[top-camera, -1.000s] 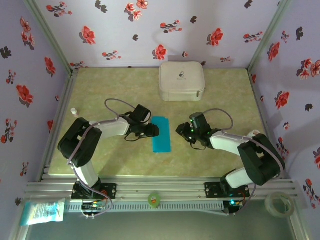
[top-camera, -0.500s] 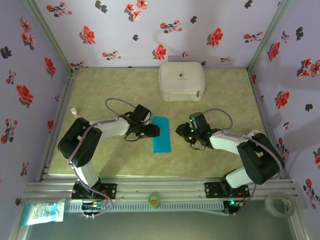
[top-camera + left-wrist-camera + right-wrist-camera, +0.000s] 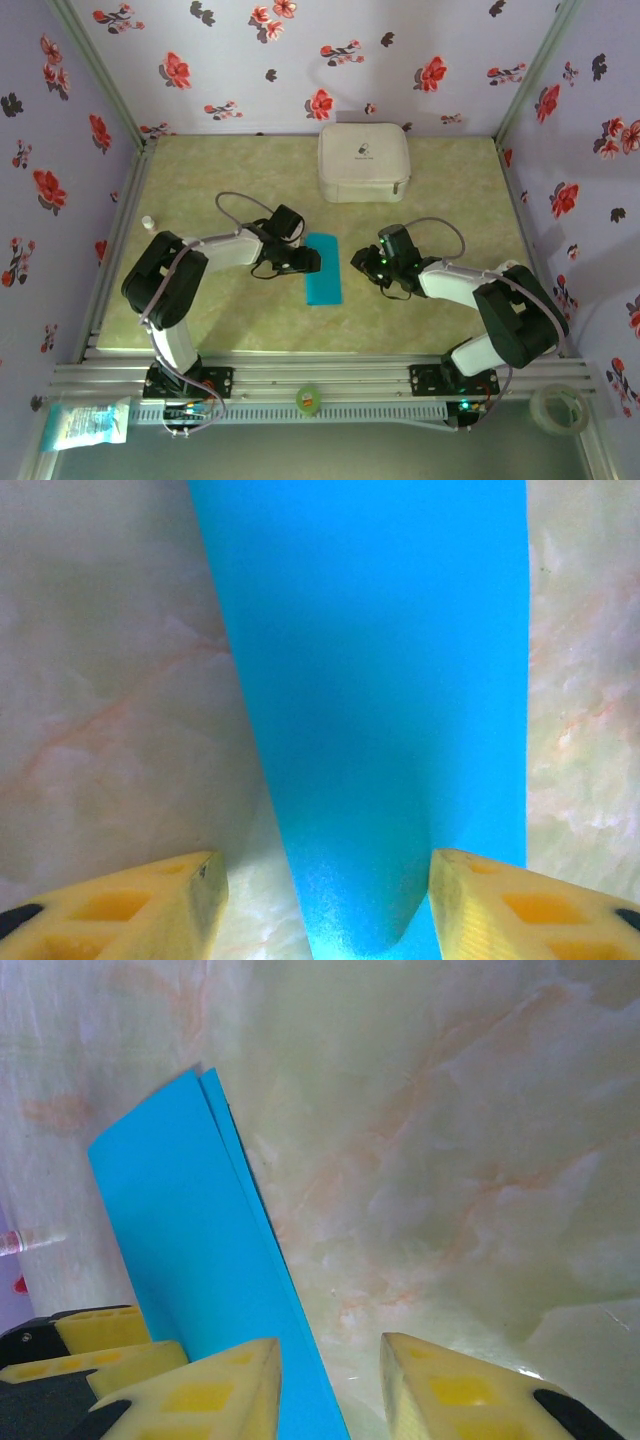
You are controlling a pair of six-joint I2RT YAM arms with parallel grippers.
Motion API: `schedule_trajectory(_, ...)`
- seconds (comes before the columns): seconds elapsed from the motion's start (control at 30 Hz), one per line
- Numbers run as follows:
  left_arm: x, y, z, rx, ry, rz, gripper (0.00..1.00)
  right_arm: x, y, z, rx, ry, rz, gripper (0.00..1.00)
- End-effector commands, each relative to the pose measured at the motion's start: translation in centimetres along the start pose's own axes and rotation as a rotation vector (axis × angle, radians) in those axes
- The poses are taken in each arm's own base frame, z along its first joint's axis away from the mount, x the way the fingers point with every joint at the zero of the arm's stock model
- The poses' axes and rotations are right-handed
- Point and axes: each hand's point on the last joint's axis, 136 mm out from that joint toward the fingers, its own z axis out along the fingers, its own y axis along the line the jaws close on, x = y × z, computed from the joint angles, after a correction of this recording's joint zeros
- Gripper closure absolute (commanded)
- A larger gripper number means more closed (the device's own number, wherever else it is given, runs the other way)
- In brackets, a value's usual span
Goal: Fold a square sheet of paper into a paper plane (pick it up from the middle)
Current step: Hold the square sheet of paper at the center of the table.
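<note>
The square sheet of paper [image 3: 324, 275] lies flat on the marbled table, folded into a narrow turquoise strip whose two layers show at its edge [image 3: 180, 1230]. My left gripper [image 3: 312, 262] hovers low over the strip's left side, open, with the blue paper [image 3: 380, 680] running between its yellow fingers [image 3: 150, 905] and touching only the right one. My right gripper [image 3: 358, 258] sits just right of the strip, open over bare table [image 3: 330, 1360]; the paper's edge passes under its left finger [image 3: 215, 1395]. The paper plane is out of view.
A white zip case [image 3: 363, 162] stands at the back of the table. A small white bottle [image 3: 148, 221] sits by the left wall. On the front rail lie a tape roll [image 3: 557, 408] and a packet [image 3: 85, 424].
My left gripper has crept right, further over the strip, and its jaws have widened a little. The right gripper and the paper have stayed put.
</note>
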Motion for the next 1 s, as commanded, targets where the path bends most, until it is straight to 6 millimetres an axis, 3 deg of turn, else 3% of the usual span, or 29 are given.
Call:
schedule_trajectory(0.0,1.2,1.3,1.7,-0.038,0.066,0.028,0.42,-0.2,0.6,0.1,-0.006,0.0,0.0,0.68)
schedule_trajectory(0.97,2.8,2.5,2.7,-0.159,0.162,0.052,0.42,-0.2,1.1,0.0,-0.002,0.0,-0.012,0.68)
